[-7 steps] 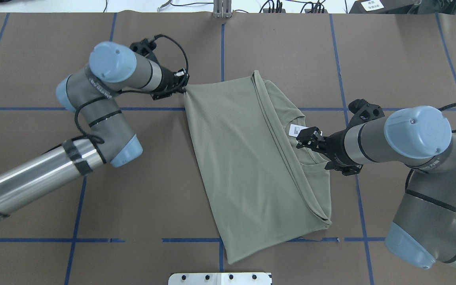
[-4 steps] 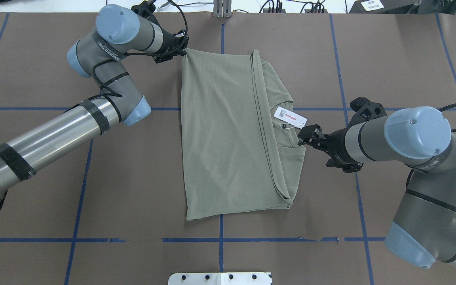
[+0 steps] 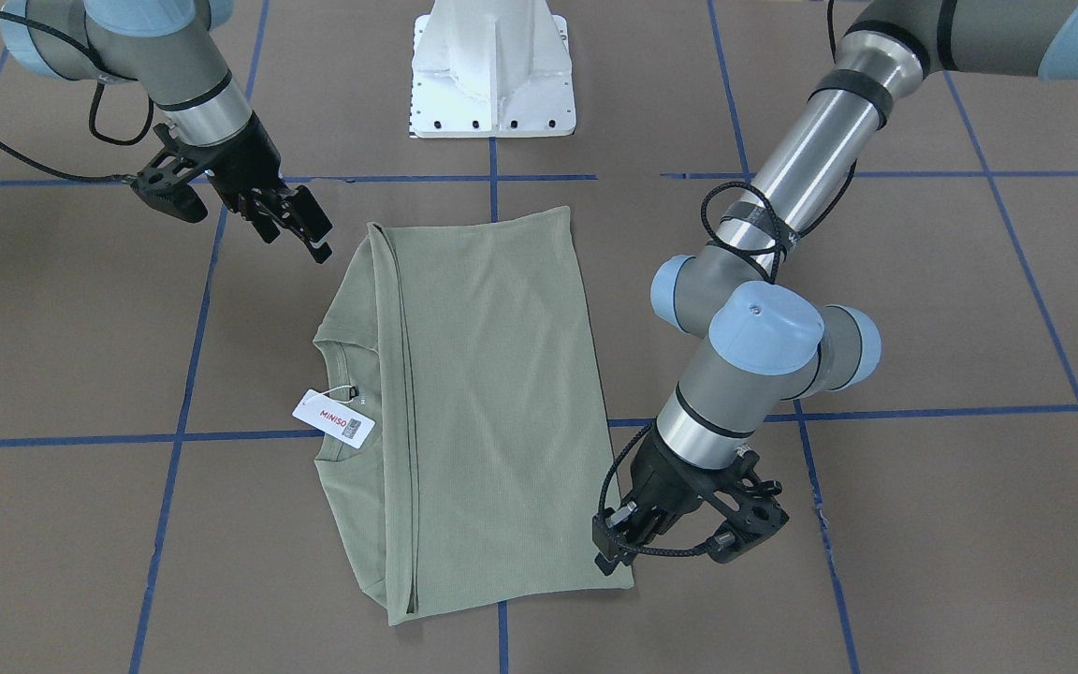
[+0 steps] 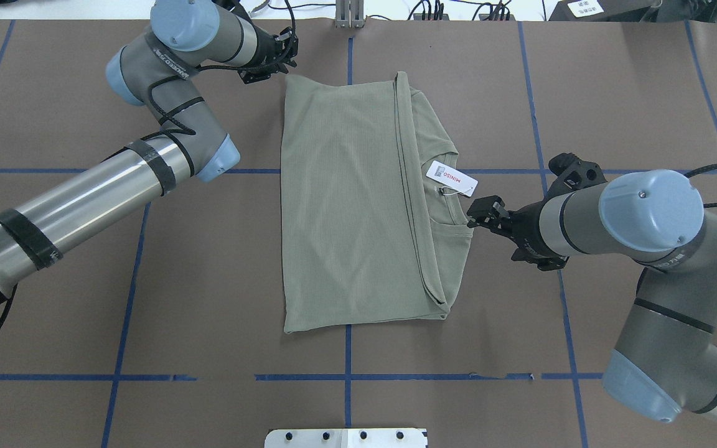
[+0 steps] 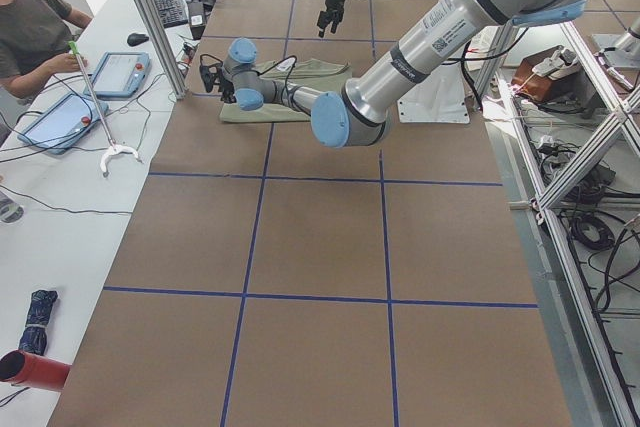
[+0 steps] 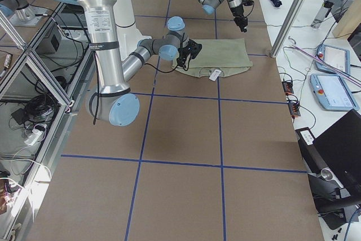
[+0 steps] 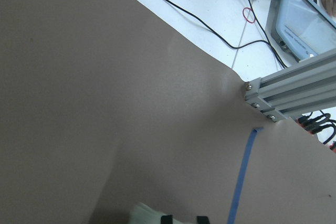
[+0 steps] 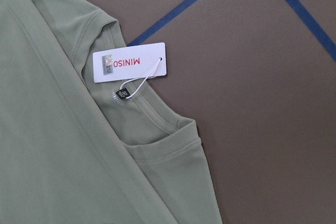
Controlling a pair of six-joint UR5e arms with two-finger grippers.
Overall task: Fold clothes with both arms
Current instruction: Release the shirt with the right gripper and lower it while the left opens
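Brown table, crossed by blue tape lines. Facing view: one olive shirt, folded lengthwise, lies flat. The right gripper, fingers spread, hangs just beside its corner nearest the base. The left gripper sits at the diagonally opposite corner; I cannot tell its jaws. Overhead: the shirt lies between both grippers. Right wrist view: one white MINISO tag rests at the collar.

The green shirt lies folded on the brown table. My left gripper sits just off its far corner; my right gripper, jaws parted, is at the collar edge near the white tag.
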